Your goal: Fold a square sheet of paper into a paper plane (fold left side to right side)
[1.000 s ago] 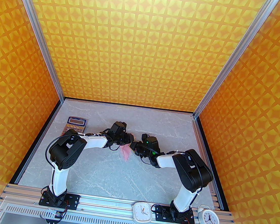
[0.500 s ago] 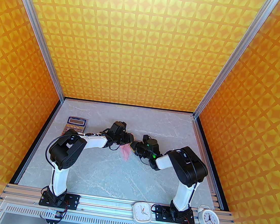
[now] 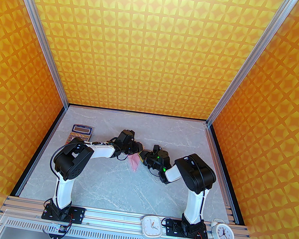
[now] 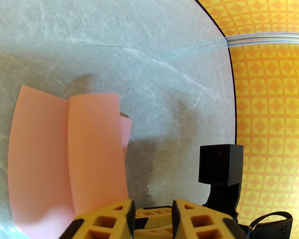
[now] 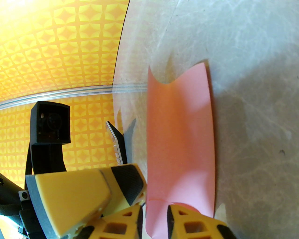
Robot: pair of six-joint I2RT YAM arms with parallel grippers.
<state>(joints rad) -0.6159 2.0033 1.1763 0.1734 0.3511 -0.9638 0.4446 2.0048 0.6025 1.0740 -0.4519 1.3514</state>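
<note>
Square sheet of paper point(image 3: 134, 162) lies mid-table between the two wrists. It is not a flat square. The left wrist view gives a narrow pink strip with a flap doubled over along its length and another layer peeking out beneath, and from above the near end tapers to a point. Judgement: lengthwise folds are in, but the layers bow up and the creases look soft. Pressing flat and forming the wings appear left to do, so the task is about midway. Left gripper point(image 4: 153, 206): jaws slightly parted, no paper in the gap, grasping nothing. Right gripper point(image 5: 154, 211): jaws slightly parted with pink showing between them; whether a layer is pinched cannot be told. Calculator point(image 3: 80, 134) sits well apart at far left.
</note>
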